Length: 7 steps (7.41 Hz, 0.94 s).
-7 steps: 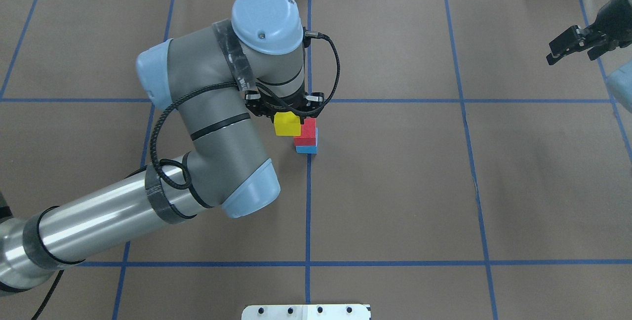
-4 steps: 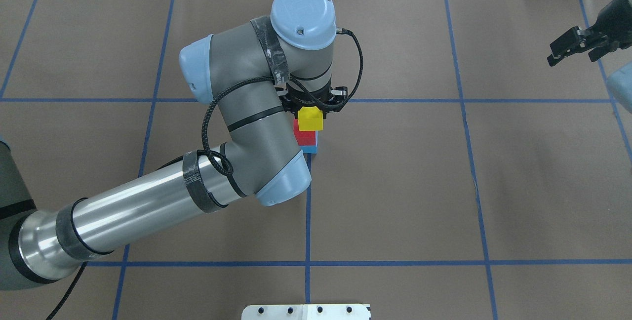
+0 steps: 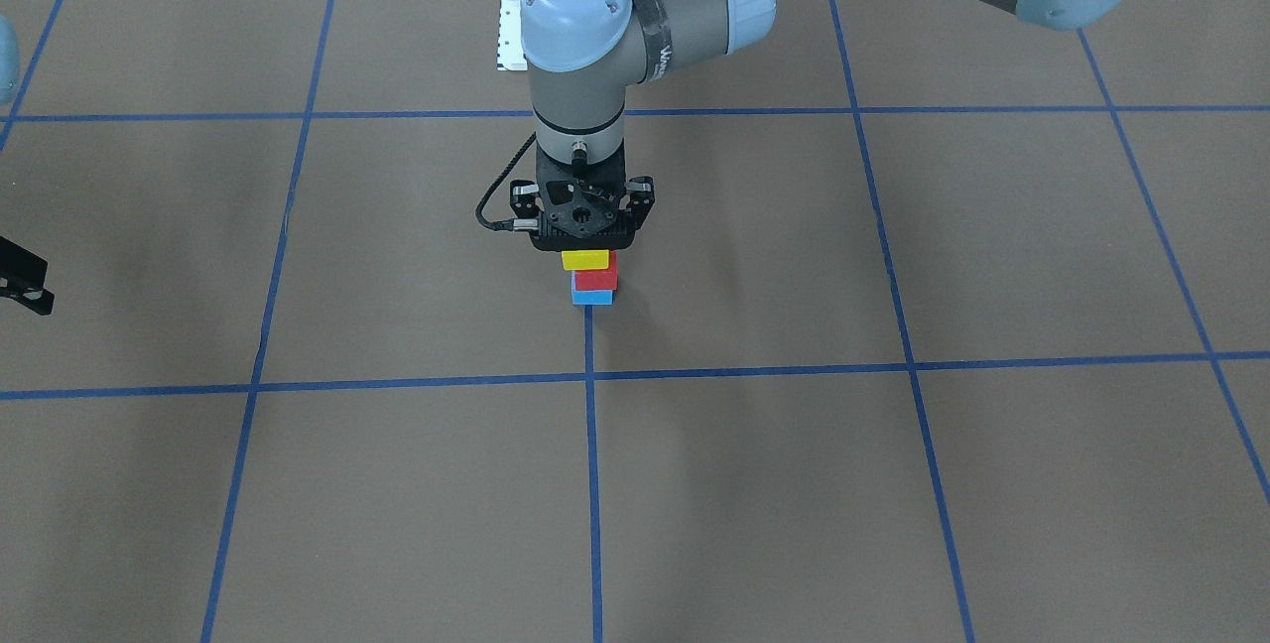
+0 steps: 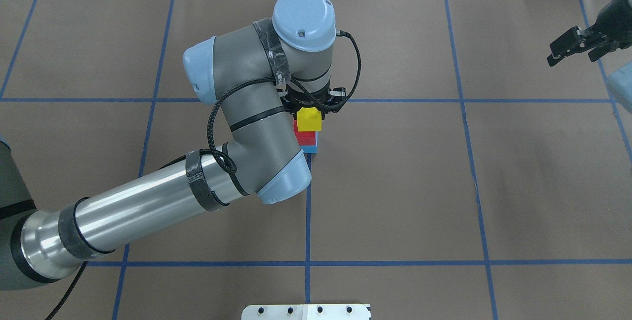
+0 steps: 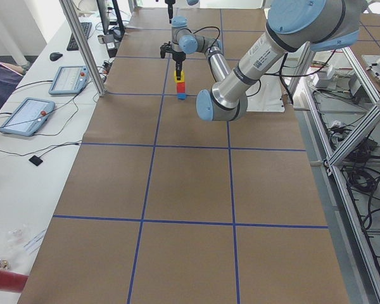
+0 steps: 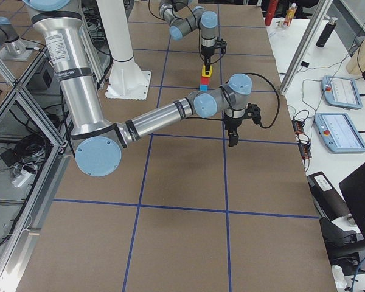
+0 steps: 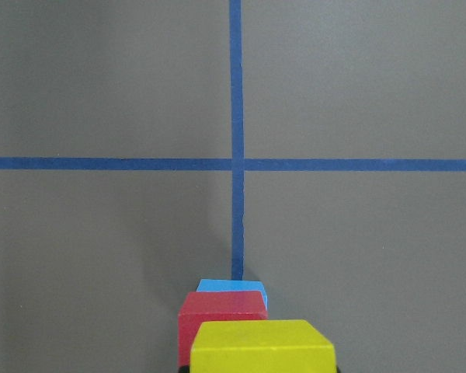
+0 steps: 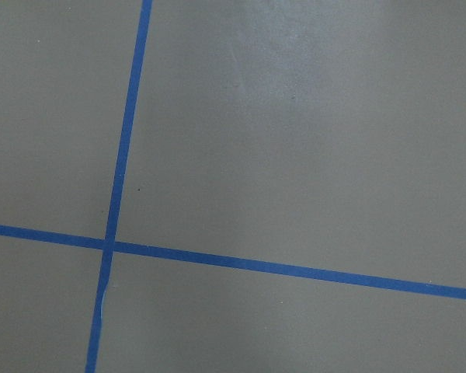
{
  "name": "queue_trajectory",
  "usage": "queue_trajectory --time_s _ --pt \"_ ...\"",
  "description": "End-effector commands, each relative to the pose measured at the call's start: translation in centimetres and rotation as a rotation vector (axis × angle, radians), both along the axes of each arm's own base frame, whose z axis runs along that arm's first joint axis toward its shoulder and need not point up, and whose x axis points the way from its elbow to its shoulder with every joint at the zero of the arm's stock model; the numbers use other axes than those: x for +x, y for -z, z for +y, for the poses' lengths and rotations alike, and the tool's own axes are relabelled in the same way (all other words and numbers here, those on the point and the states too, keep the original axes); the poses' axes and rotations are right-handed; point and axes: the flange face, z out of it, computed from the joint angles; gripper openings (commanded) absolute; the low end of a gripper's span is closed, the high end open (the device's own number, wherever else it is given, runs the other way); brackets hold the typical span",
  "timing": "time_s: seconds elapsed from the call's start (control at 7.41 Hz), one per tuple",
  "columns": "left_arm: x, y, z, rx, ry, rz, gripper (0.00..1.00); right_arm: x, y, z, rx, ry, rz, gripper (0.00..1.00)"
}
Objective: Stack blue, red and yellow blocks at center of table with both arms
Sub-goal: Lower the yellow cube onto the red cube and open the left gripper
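Note:
A red block (image 4: 306, 137) sits on a blue block (image 4: 310, 149) on a blue tape line, away from where the lines cross. My left gripper (image 4: 309, 114) is shut on a yellow block (image 4: 309, 120) and holds it right on top of the red block (image 3: 598, 279), shifted slightly to one side. I cannot tell whether the yellow block (image 3: 585, 259) rests on it. The left wrist view shows yellow (image 7: 262, 347), red (image 7: 222, 305) and blue (image 7: 231, 285) lined up. My right gripper (image 4: 580, 48) is open and empty at the far right edge.
Blue tape lines (image 4: 307, 211) divide the brown table cover into squares. The robot's white base plate (image 4: 306, 311) lies at the near edge. The left arm's elbow (image 4: 276, 181) hangs over the area just left of the stack.
My left gripper carried the yellow block to the right, from beside the stack to over the red block, then nearly stopped. The right arm has not moved.

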Motion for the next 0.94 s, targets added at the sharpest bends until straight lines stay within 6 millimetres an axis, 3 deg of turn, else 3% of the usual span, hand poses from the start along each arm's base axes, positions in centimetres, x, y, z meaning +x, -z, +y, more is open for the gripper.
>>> queue_trajectory --time_s 0.0,0.4,0.81 --pt "0.3 -1.2 0.2 -0.008 -0.004 -0.012 0.0 -0.1 0.1 -0.1 0.003 0.0 0.001 0.99" --pt "1.4 -1.6 1.4 -0.004 -0.025 -0.005 0.0 -0.1 0.0 -0.1 0.001 0.0 0.001 0.99" --pt "1.2 -1.6 1.4 -0.003 -0.026 -0.004 0.0 -0.1 -0.1 -0.1 0.001 0.001 0.002 0.99"
